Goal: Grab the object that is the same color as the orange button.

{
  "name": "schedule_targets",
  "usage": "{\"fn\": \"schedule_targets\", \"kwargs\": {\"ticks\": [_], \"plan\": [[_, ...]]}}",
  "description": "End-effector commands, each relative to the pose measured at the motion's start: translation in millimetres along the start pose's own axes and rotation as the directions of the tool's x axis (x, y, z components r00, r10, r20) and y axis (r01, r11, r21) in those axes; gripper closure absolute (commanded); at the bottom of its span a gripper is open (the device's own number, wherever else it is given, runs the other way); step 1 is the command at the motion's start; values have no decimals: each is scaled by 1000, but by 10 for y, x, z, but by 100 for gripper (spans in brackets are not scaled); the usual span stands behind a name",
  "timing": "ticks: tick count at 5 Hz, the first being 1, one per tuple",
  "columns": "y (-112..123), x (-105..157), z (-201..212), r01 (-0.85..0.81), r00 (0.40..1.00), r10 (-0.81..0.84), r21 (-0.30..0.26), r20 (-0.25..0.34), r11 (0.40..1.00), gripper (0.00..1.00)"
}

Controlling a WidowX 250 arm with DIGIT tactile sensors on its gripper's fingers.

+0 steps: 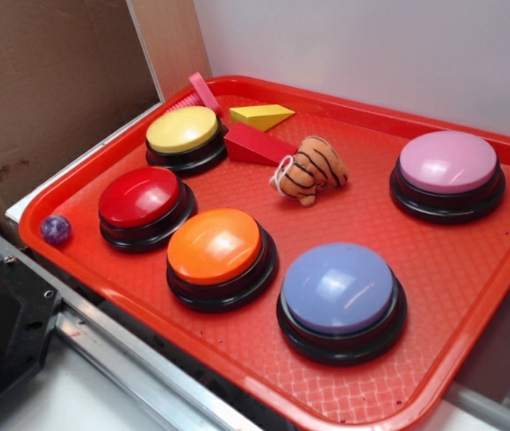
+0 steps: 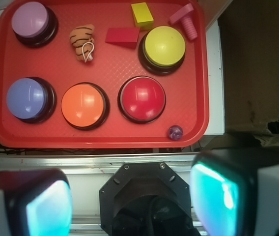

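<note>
Wrist view shows the gripper (image 2: 132,201) parked well back from the tray, above the metal rail, its jaws standing wide apart with nothing between them; the two pale-blue fingertips (image 2: 48,209) frame the bottom corners of the picture.

Outward from there lies the red tray (image 2: 105,140), which serves as the surface for everything. The orange button (image 2: 83,105) sits in the row nearest the gripper, between the blue button (image 2: 27,98) and the red button (image 2: 142,98).

Beyond that row, the orange plush tiger (image 2: 82,38) lies on bare tray between the pink button (image 2: 30,18) and the red wedge block (image 2: 123,37), near both but touching neither as far as I can tell. Its white string loop (image 2: 87,50) trails toward the gripper.

I judge the toy light, soft and squashy, so it should compress under the jaws rather than slip, and it is not fragile. The plump striped body looks the best place to close on, across its narrower width; the thin loop is likely to slide out.

Counted:
- five buttons, including the yellow button (image 2: 164,46)
- one plush tiger
- two wedge blocks, red and the yellow wedge block (image 2: 142,14)
- one pink plastic bolt (image 2: 186,18)
- one purple marble (image 2: 175,132), just beside the tray's near rim
</note>
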State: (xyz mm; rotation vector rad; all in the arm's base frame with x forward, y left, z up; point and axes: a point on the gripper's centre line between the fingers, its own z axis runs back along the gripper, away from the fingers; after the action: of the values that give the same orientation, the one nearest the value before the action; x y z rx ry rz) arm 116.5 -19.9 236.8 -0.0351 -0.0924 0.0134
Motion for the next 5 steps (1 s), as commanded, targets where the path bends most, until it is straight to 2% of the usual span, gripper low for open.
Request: {"fn": "schedule_targets", "kwargs": {"ticks": [1, 2, 3, 4, 5], "plan": [[0, 0, 0, 0, 1000, 0, 0, 0, 1000, 0], [-70, 271, -193, -23, 997, 22, 12, 77, 1000, 0], [-255, 533, -416, -1, 984, 1, 0, 180, 1000, 0], [-418, 850, -701, -1, 962, -8, 31, 272, 1000, 0], [-528, 1147, -1000, 8, 952, -12, 16, 307, 1000, 0]]}}
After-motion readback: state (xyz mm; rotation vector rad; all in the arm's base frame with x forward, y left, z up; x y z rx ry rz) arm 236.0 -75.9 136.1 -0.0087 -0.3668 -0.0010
